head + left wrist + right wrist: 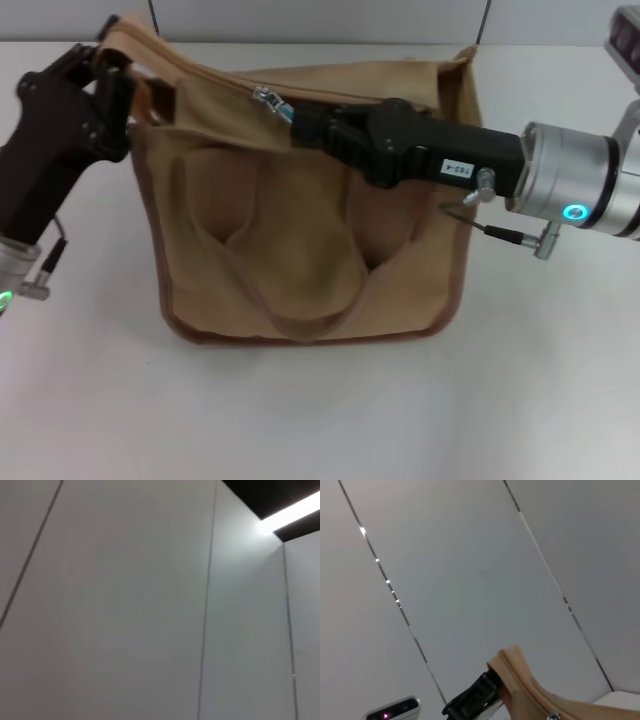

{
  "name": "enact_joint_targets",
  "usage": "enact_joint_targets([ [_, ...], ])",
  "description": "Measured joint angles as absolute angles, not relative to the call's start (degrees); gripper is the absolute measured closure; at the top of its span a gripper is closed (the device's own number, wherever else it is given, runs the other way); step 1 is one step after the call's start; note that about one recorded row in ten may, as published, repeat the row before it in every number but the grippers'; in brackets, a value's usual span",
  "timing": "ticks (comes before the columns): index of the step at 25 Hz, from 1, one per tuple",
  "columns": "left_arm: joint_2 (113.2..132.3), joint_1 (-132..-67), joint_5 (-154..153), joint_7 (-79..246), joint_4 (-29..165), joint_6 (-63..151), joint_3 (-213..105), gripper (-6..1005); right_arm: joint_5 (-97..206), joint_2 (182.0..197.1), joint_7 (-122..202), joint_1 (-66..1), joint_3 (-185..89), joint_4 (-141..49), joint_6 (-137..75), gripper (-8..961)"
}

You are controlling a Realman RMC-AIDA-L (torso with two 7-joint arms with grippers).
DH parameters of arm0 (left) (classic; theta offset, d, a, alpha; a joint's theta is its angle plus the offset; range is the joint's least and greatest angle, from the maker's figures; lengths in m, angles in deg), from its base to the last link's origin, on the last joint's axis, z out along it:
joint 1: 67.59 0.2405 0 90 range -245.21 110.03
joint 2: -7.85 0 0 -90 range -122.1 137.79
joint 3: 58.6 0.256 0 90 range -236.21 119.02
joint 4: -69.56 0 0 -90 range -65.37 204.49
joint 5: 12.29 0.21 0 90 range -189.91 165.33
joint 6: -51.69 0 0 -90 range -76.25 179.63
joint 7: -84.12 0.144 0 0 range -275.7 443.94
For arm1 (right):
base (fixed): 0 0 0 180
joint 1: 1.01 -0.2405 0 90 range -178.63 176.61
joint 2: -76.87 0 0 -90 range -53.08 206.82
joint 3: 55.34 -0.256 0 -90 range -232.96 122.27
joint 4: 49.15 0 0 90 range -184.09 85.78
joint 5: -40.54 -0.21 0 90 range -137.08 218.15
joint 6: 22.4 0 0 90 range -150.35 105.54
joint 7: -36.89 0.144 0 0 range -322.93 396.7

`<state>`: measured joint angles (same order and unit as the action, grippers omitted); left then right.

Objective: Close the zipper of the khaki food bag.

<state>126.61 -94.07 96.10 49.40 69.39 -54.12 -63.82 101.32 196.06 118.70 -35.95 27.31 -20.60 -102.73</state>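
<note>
The khaki food bag (300,230) stands on the white table, front pockets and looped handles facing me. The zipper (335,93) runs along its top panel, and its silver pull tab (267,98) sits left of the middle. My right gripper (283,111) reaches in from the right across the bag's top and is shut on the pull tab. My left gripper (112,72) is shut on the bag's upper left corner. The right wrist view shows that corner (517,672) with the left gripper's black fingers (470,702) on it. The left wrist view shows wall panels and a bright ceiling light.
The white table (320,410) spreads in front of and beside the bag. The right arm's silver wrist (575,180) hangs over the table to the right of the bag. A grey wall runs behind the bag.
</note>
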Motion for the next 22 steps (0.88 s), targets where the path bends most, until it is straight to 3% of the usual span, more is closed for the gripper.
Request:
enact_joint_targets([
  [14,126.49,-92.37,95.98,49.40,68.18,-53.66,-66.57,974,102.33,193.67,118.57,-28.10,16.99,-22.40,-104.47,940],
  [19,126.50,-92.77,96.10,49.40,68.15,-53.24,-66.32,974,102.07,194.33,112.81,-24.27,10.19,-23.20,-106.22,938],
  [22,126.55,-92.87,96.19,49.40,68.20,-52.69,-66.14,973,101.89,195.51,107.90,-21.62,5.99,-23.35,-108.39,937],
])
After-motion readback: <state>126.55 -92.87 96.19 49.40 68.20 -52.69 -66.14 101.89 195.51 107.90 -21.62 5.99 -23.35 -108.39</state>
